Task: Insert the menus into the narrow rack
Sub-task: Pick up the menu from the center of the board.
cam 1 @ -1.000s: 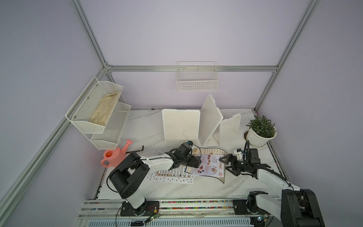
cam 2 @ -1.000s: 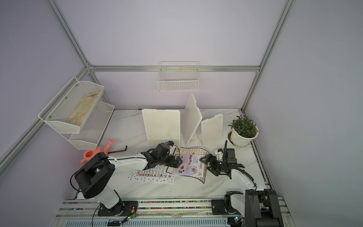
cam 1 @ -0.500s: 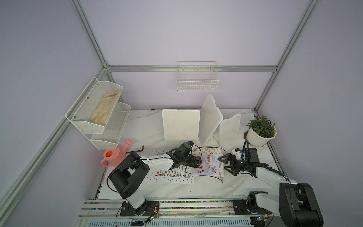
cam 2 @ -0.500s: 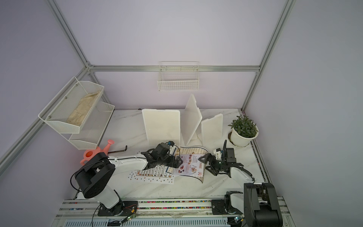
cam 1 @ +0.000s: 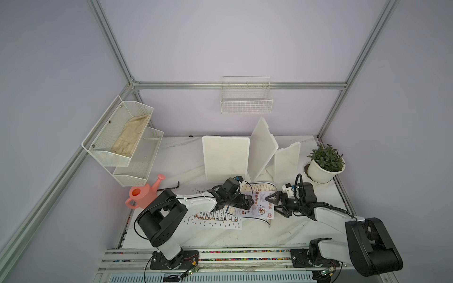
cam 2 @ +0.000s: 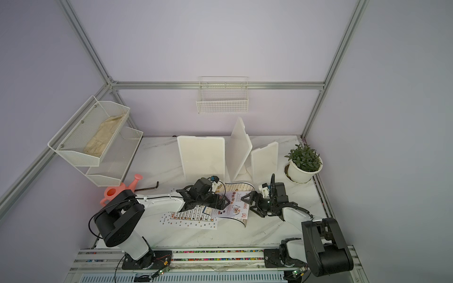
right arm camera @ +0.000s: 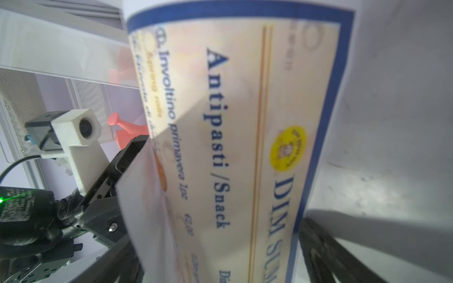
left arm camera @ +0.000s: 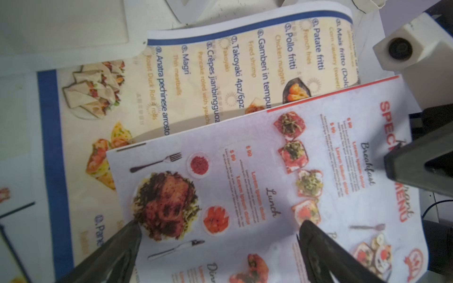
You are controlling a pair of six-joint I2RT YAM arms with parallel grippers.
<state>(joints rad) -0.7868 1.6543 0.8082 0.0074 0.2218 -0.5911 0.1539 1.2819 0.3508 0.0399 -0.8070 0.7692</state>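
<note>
— Lying on the worktop, all three menus overlap in both top views; each arm's fingers stand wide, gripping nothing.

— Left wrist view alone reads "SPECIAL MENU"; right wrist view alone reads "DIM SUM", curled upward.

A: Both top views are evenly lit and sharp, with soft shadows under the arms and mild bending of the frame bars near the edges.

B: The left wrist view is softer; the SPECIAL MENU leaflet casts a shadow. In the right wrist view the DIM SUM INN menu blurs close up, half shaded.
</note>
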